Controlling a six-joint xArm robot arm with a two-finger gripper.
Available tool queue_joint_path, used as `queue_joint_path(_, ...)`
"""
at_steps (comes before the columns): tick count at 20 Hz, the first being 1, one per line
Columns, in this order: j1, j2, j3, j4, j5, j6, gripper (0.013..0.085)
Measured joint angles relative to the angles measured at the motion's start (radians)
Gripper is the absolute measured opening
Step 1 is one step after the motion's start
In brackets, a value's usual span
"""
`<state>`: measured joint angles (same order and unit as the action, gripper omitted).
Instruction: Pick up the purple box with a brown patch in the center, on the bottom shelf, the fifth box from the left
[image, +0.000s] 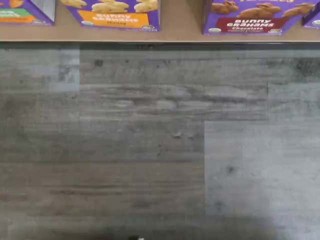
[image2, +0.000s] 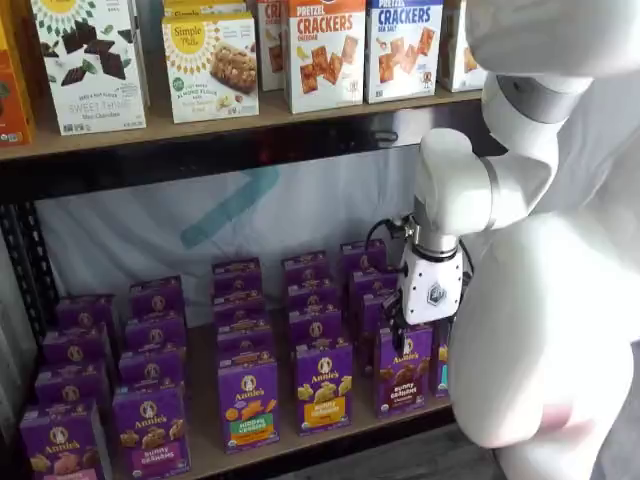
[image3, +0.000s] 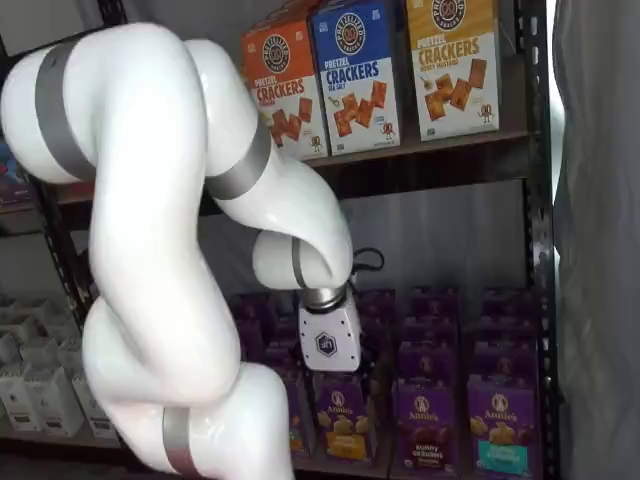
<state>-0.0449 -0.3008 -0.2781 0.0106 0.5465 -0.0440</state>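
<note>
Gripper (image2: 404, 335) hangs in front of the bottom shelf (image: 180, 22), just above and in front of the front row. The black fingers are hard to make out against the cartons, but the claw stands spread wide with no box in it.

The purple box (image2: 405, 370) stands upright at the shelf's front edge, set back from the gripper. The wrist view shows only its lower front: brown bunnies and a dark red band.

Risks from here:
- Wrong pick. The yellow-band carton (image2: 323, 385) stands just beside it and looks near-identical in purple. A small sideways offset on the descent would put the fingers on that one.
- Finger clash. The gaps between cartons look narrow, and another carton stands right behind the target. A wide-open finger could land on a neighbour's top and tip or push it back.
- Weak grip. The carton is light cardboard, so an off-centre closure could twist it or let it slip on the lift.
- The arm blocks the carton on the far side in one shelf view, so clearance there has to be judged from the other.
</note>
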Motion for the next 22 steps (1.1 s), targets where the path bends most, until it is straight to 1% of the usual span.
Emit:
queue_joint_path(3, -0.01, 0.079, -0.018, -0.025, -0.064, 0.011, 0.085)
queue_joint_path(4, -0.011, 0.102, -0.023, -0.023, -0.086, 0.007, 0.085)
queue_joint_path(6, -0.011, 0.161, -0.046, 0.003, -0.121, -0.016, 0.085)
queue_joint_path(12, 0.003, 0.295, -0.108, 0.016, -0.175, -0.016, 0.085)
queue_joint_path(17, 0.002, 0.393, -0.158, 0.021, -0.238, -0.023, 0.085)
queue_joint_path(19, -0.002, 0.425, -0.18, 0.013, -0.25, -0.021, 0.085)
queue_joint_path(21, -0.01, 0.472, -0.219, -0.004, -0.254, -0.012, 0.085)
queue_joint_path(22, -0.014, 0.498, -0.241, -0.003, -0.256, -0.017, 0.085)
